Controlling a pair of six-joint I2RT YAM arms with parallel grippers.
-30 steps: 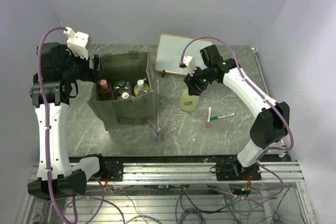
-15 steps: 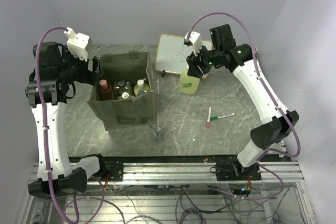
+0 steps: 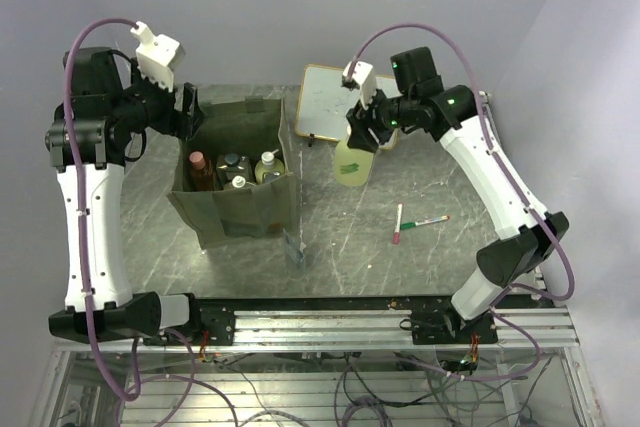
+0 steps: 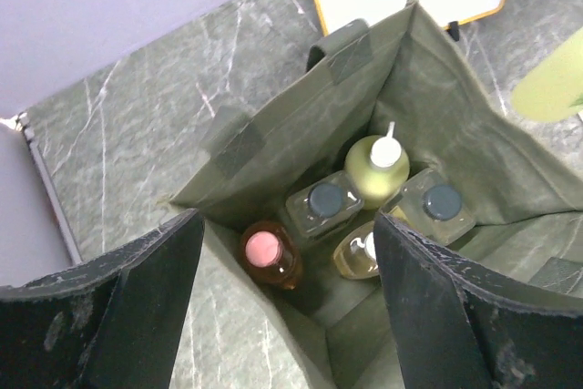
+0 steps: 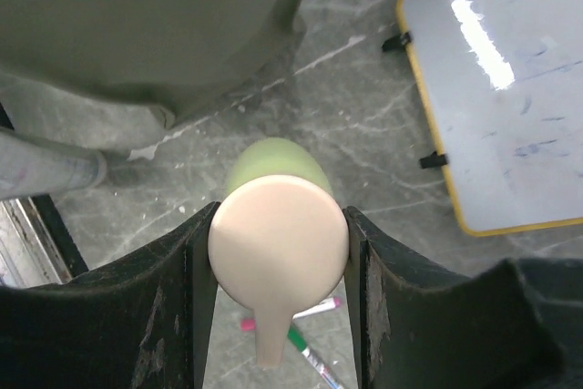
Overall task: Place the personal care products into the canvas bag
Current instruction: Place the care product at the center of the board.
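Grey marbled counter [image 3: 350, 237]: right tool [image 5: 276, 225] clenched on the peach pump head [image 5: 278, 243] of the green bottle [image 3: 352, 165], which hangs clear of the surface. The whiteboard [image 3: 335, 102] lies just behind the tool, marker pens [image 3: 415, 222] below it toward its base, canvas bag [image 3: 240, 212] apart to its left. Bottle judged light, rigid, smooth plastic, liable to swing from the pump, with the neck beneath looking the steadier hold. Left tool [image 4: 287, 230] released, jaws wide above the bag's rim, five bottles [image 4: 325, 199] standing beneath.
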